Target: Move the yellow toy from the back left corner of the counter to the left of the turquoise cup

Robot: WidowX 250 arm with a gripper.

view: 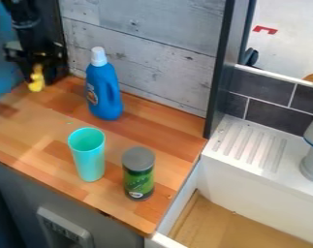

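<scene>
gripper: black two-finger gripper (37,67), left of the blue plastic bottle with white cap (105,92); opening cannot be told.
small yellow object (36,81): at the gripper's lower end, left of the bottle; grip cannot be confirmed.
cup: turquoise tapered cup (88,155), upright, in front of the bottle.
canister: green cylindrical canister with grey lid (138,175), upright, in front and to the right of the bottle.
step: judged as handling the yellow object.
next move: calls for a confirmed grip and clearance from the bottle.
</scene>
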